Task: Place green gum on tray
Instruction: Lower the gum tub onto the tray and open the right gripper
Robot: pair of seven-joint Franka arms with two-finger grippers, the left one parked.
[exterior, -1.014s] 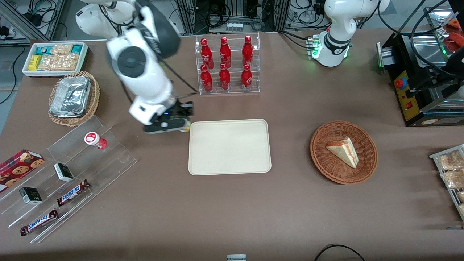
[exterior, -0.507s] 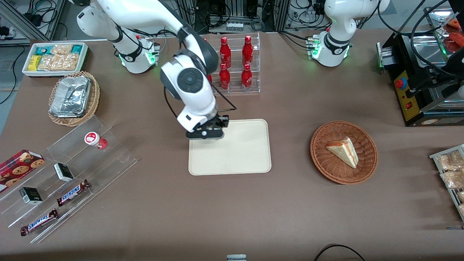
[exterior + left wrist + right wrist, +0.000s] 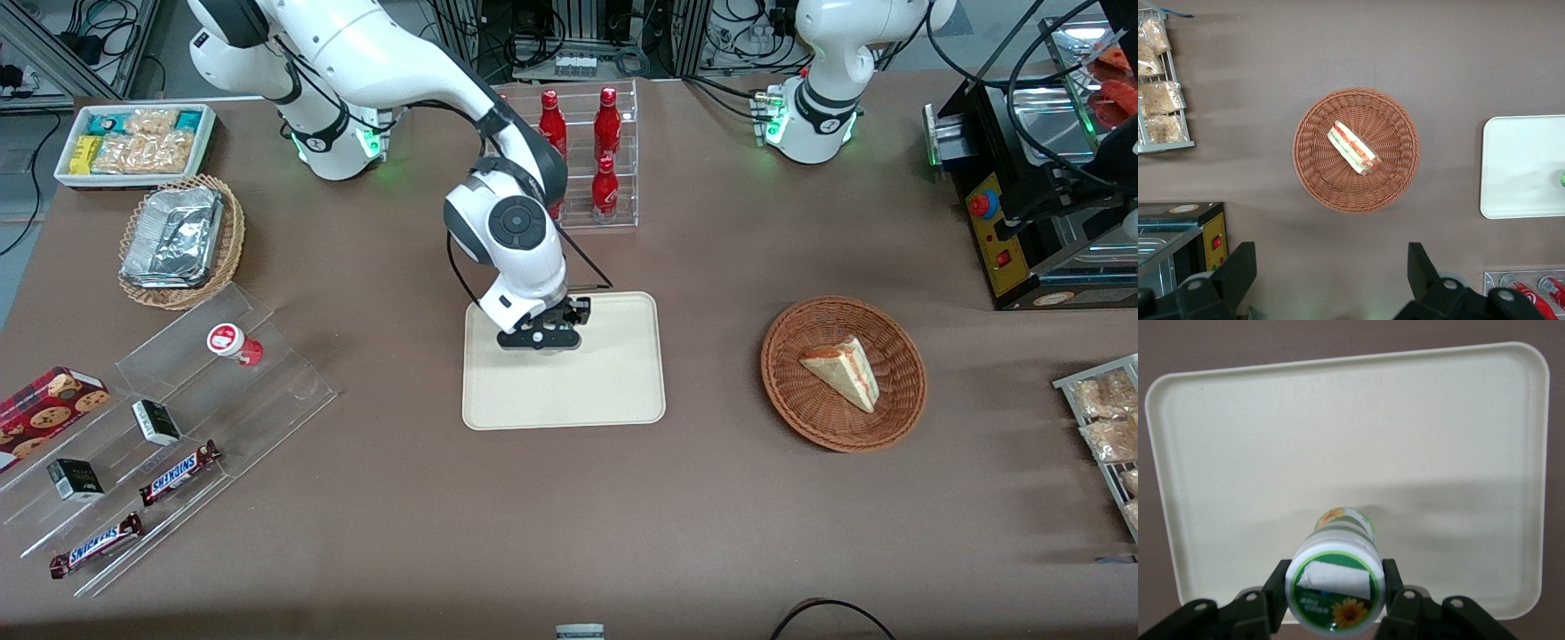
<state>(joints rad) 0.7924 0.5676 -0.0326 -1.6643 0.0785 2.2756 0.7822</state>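
Gripping the green gum (image 3: 1335, 585), the end effector (image 3: 540, 339) hides it above the tray (image 3: 613, 391).

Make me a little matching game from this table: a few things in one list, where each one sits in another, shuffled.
Things:
1. green gum
2. sandwich wedge
3. red-lidded canister
4. red bottles

Places:
A. on the clear stepped stand
B. held in the gripper jaws above the tray
C. in the clear rack
D. in the round wicker basket

Pairs: 1-B, 2-D, 3-A, 4-C
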